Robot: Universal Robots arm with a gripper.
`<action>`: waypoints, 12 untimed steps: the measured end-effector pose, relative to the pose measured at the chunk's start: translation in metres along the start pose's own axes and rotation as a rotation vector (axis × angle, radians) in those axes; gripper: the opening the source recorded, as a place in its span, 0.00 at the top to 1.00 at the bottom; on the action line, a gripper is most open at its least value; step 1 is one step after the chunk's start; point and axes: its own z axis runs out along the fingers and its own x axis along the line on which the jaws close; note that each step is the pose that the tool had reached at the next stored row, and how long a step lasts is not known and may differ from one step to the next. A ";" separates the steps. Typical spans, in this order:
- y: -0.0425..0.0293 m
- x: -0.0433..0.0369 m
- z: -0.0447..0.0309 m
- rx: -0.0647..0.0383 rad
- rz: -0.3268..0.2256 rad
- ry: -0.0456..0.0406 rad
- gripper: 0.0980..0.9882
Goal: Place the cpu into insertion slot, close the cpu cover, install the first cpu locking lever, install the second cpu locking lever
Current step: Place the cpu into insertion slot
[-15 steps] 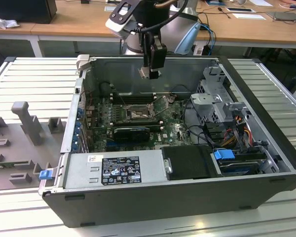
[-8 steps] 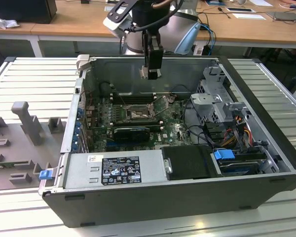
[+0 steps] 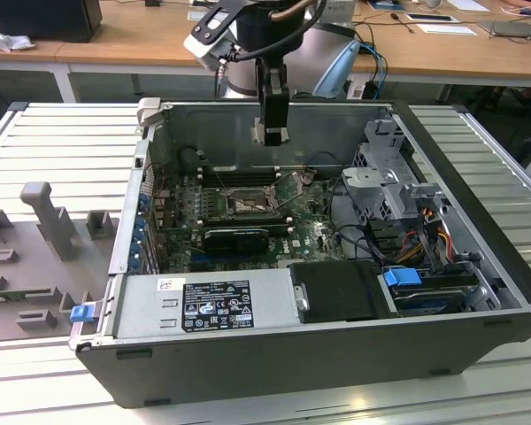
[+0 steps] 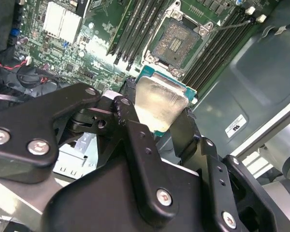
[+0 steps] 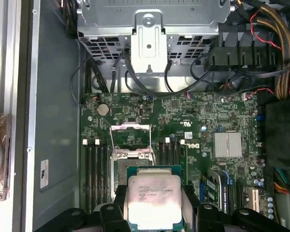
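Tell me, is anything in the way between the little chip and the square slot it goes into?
Nothing visible is. The pincer holds the cpu in the air over the board. The insertion slot has its dark centre bare, and the cpu cover looks swung back off it.

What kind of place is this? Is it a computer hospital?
Probably a robotics lab or workshop: an open computer case sits on a slatted metal bench, a robot's gripper holds the cpu above its motherboard, and wooden desks stand behind.
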 end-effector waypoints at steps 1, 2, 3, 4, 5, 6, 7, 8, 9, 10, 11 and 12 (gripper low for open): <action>-0.0003 0.0000 0.0023 0.000 0.000 0.0002 0.52; -0.0006 -0.0001 0.0034 0.000 0.000 0.0002 0.52; -0.0007 -0.0001 0.0047 0.000 0.000 0.0003 0.52; -0.0008 -0.0001 0.0060 0.000 0.000 0.0003 0.52; -0.0009 -0.0001 0.0074 0.000 0.000 0.0002 0.52; -0.0011 -0.0002 0.0090 0.000 0.000 0.0002 0.52; -0.0012 -0.0002 0.0107 0.000 0.000 0.0002 0.52; -0.0013 -0.0002 0.0116 0.000 0.000 0.0002 0.52; -0.0014 -0.0002 0.0123 0.000 0.000 0.0002 0.52; -0.0015 -0.0003 0.0134 0.000 0.000 0.0002 0.52; -0.0015 -0.0003 0.0140 0.000 0.000 0.0002 0.52; -0.0016 -0.0003 0.0147 0.000 0.000 0.0002 0.52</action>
